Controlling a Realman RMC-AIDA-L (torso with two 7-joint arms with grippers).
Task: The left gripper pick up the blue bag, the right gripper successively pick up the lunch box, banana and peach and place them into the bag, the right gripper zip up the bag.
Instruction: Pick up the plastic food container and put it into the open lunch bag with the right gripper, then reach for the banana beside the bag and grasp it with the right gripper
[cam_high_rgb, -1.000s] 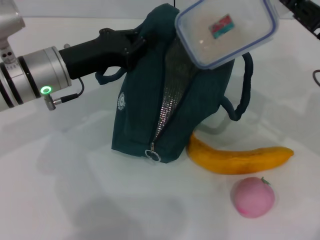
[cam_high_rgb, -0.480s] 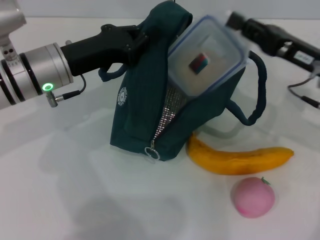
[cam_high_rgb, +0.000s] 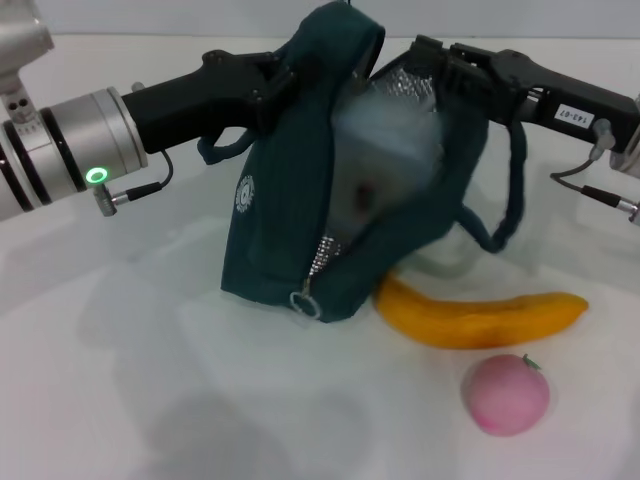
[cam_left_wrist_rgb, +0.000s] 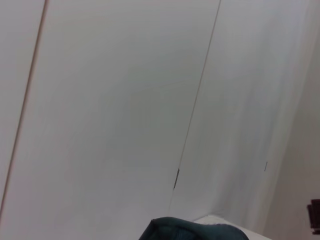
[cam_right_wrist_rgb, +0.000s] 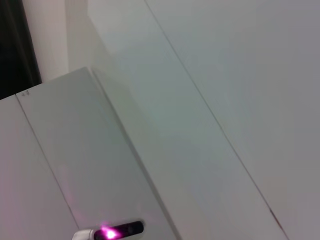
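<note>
Fingers of the left gripper (cam_high_rgb: 283, 85) pinch the soft blue bag (cam_high_rgb: 290, 230) upright at its top edge, while the right gripper (cam_high_rgb: 432, 62), its finger spread unclear, hangs over the mouth where the stiff, slick lunch box (cam_high_rgb: 385, 155) sits, best gripped across its rim.

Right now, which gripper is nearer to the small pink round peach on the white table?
Right. The right gripper is at the blue bag's open top, above the peach. The left gripper holds the bag's far upper side, farther away.
</note>
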